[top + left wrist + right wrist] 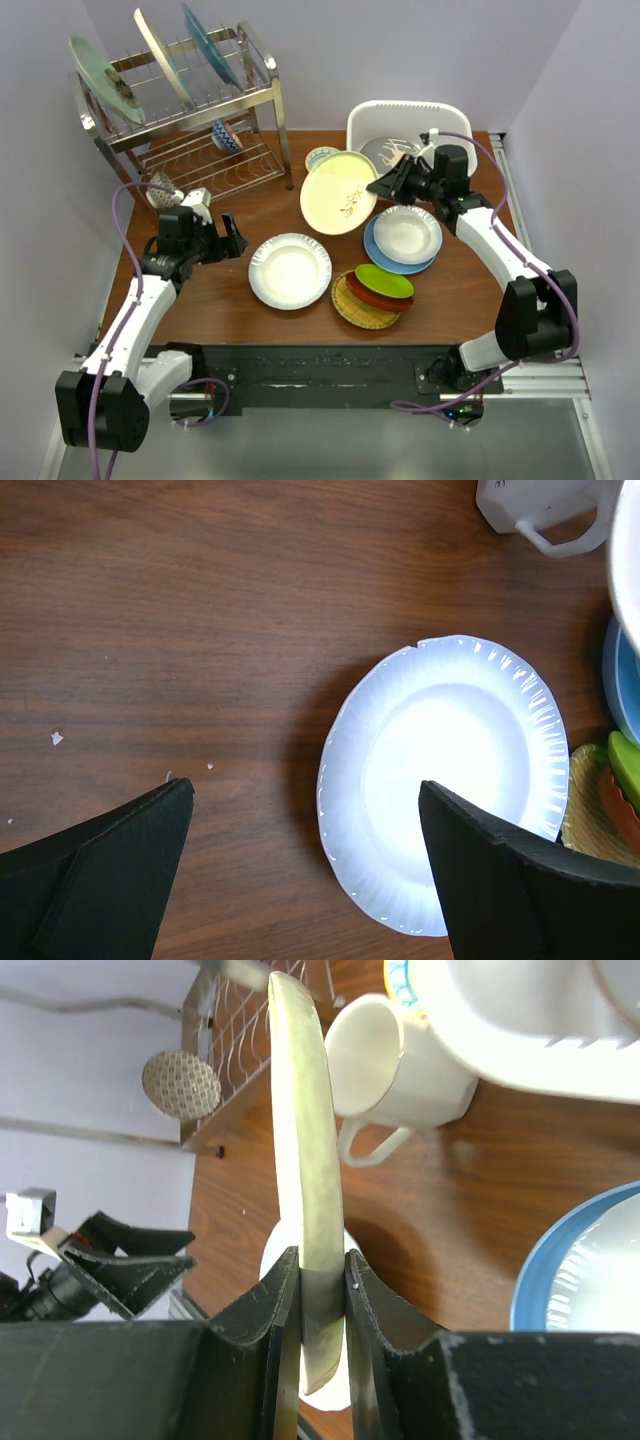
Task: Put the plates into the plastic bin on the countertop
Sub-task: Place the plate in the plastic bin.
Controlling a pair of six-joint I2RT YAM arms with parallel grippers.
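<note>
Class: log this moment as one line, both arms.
left fingers: open, near white plate | right fingers: shut on cream plate, tilted | plastic bin: dark plate inside

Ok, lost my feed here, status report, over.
Right gripper shut on cream plate, tilted up, near plastic bin. Left gripper open, near white plate. Nothing seen blocking.

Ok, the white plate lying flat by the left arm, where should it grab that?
Probably by the rim, on the edge facing the left tool. The white plate lies flat on the table, so only its raised fluted lip offers a pinch: one finger under, one on top. Come in low from that side; the far edge sits close to the stacked plates.
</note>
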